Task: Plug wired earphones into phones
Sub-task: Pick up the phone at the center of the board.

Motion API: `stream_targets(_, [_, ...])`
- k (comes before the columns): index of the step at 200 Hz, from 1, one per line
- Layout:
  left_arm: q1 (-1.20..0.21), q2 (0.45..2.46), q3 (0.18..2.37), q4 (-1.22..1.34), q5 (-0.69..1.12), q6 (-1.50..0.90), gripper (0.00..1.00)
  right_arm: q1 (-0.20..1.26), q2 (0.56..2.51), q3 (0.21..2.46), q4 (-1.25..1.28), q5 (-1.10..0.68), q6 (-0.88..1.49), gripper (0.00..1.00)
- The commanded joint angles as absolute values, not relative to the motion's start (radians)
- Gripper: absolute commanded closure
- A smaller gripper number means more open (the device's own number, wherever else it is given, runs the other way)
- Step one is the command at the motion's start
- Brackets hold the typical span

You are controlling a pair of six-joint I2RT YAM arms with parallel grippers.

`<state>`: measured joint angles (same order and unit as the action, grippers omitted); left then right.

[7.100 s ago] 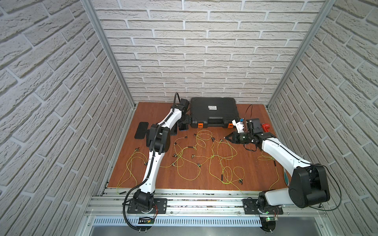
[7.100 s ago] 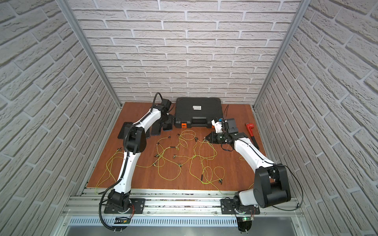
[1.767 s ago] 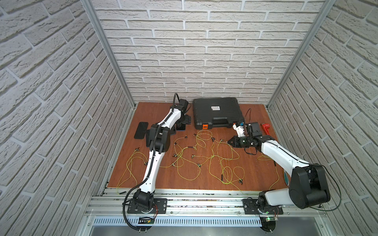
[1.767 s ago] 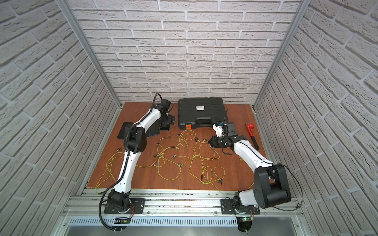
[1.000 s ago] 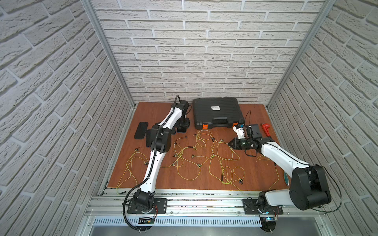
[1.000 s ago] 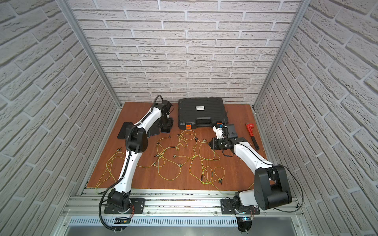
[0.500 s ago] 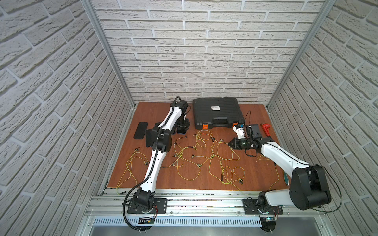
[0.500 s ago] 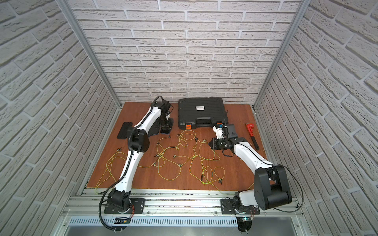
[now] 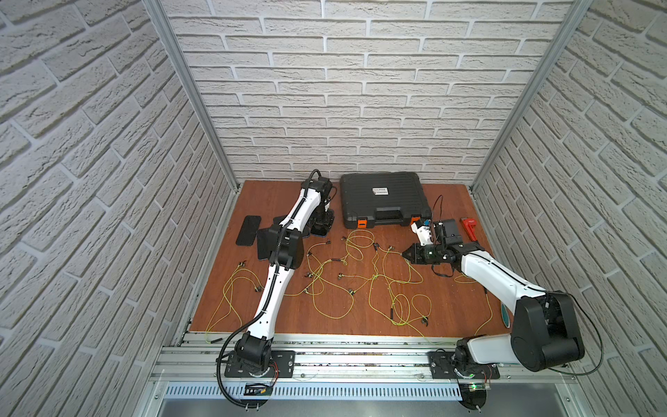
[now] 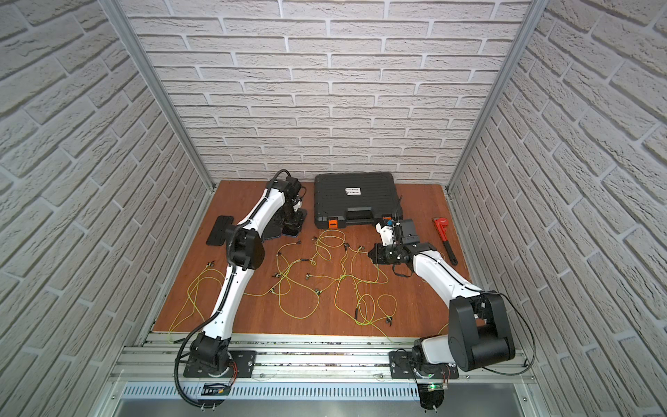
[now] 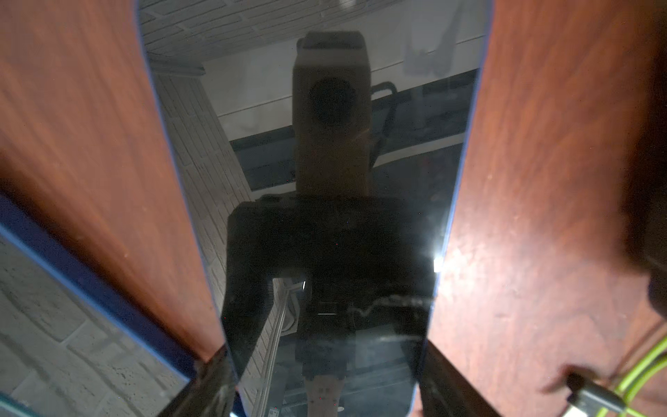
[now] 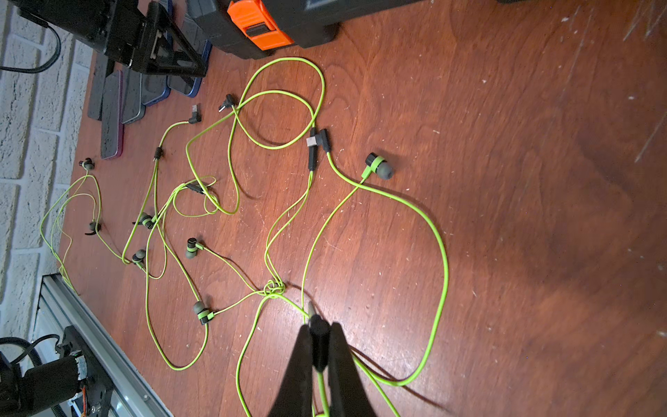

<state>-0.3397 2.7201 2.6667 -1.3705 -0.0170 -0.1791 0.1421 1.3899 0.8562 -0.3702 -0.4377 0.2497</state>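
In a top view: thin yellow-green wired earphones (image 9: 375,277) sprawl in loops across the reddish wooden table (image 9: 451,307).
Left wrist: left tool (image 11: 323,361) spread wide astride a glossy, blue-edged phone (image 11: 325,180); grip cannot be told.
Right wrist: right tool (image 12: 320,332) pinches a dark plug (image 12: 317,321).

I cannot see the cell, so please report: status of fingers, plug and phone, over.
Left fingers astride blue-edged phone, grip unclear. Right fingers shut on earphone plug, not yet inserted. Knotted cables lie between plug and phones.

white arm links (image 9: 274,289), black joints (image 9: 541,332), black cables (image 9: 231,346)
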Motion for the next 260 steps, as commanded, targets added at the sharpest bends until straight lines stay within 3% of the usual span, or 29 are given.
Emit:
stream_targets(1, [-0.346, 2.787, 2.61, -1.391, -0.048, -0.208, 0.28, 0.144, 1.379, 0.867, -0.353, -0.435, 0.24, 0.94])
stream_targets(65, [-0.368, 2.365, 2.109, -0.994, 0.012, -0.388, 0.36, 0.144, 1.41, 0.917, -0.425, -0.418, 0.158, 0.94])
stream_targets(116, [-0.388, 2.154, 1.816, -0.761, 0.047, -0.505, 0.35, 0.145, 1.443, 0.92, -0.41, -0.424, 0.159, 0.94])
stream_targets(158, [-0.399, 1.965, 1.626, -0.588, 0.061, -0.668, 0.41, 0.17, 1.445, 0.919, -0.375, -0.468, 0.173, 0.94])
stream_targets(216, [-0.449, 1.719, 1.387, -0.307, 0.12, -1.102, 0.56, 0.334, 1.48, 0.887, -0.061, -0.58, 0.259, 0.94])
stream_targets(260, [-0.483, 1.603, 1.256, -0.157, 0.114, -1.47, 0.85, 0.463, 1.442, 0.811, 0.27, -0.445, 0.338, 0.94])
